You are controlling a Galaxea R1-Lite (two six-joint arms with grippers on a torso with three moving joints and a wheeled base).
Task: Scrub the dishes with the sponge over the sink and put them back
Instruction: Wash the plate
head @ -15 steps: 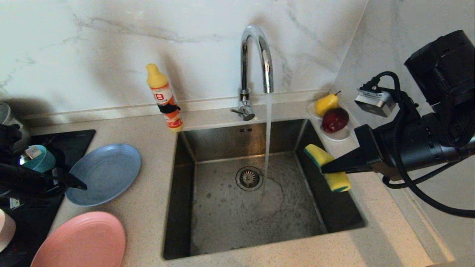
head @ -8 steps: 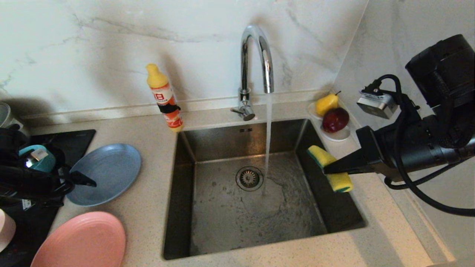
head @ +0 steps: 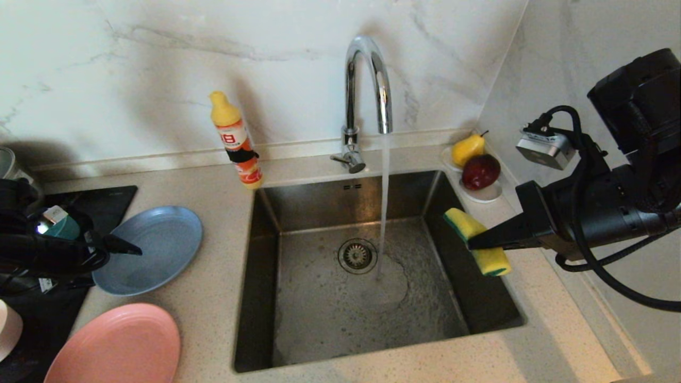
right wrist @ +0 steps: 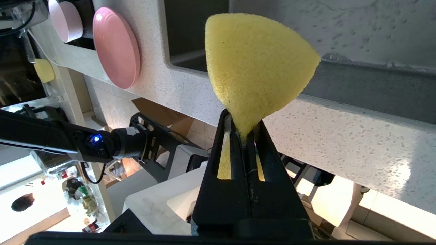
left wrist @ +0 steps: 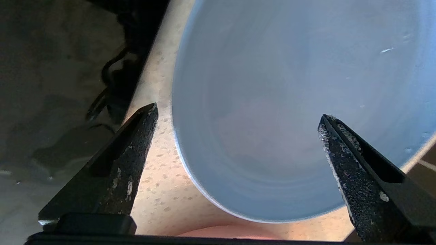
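at the near left corner of the speckled beige stone counter [head: 213, 298], around seven o'clock from the sink, lies the large salmon-pink plate [head: 114, 346], with the edge of the small pale pink dish [head: 8, 327] just beyond it at nine o'clock. farther back sits the round grey-blue plate [head: 151, 250], and the left gripper [left wrist: 238, 112] hangs over its near-left rim, its two black fingers spread wide apart with nothing between them; one fingertip [left wrist: 150, 112] is over the counter beside the rim, the other over the plate. the teal round bowl [head: 58, 226] peeks out behind that arm. the large square brushed stainless-steel sink [head: 298, 324] fills the middle, water falling from the chrome gooseneck tap [head: 367, 80] beside the round drain strainer [head: 357, 256]. at three o'clock of the drain, over the sink's right edge, the right gripper [right wrist: 243, 136] is clamped tight on the bent yellow foam sponge with a dark green layer [head: 476, 242]. at one o'clock a small white dish [head: 481, 194] holds a yellow pear [head: 468, 149] and a red apple [head: 480, 171]. at eleven o'clock stands an orange-and-yellow detergent bottle [head: 234, 139].
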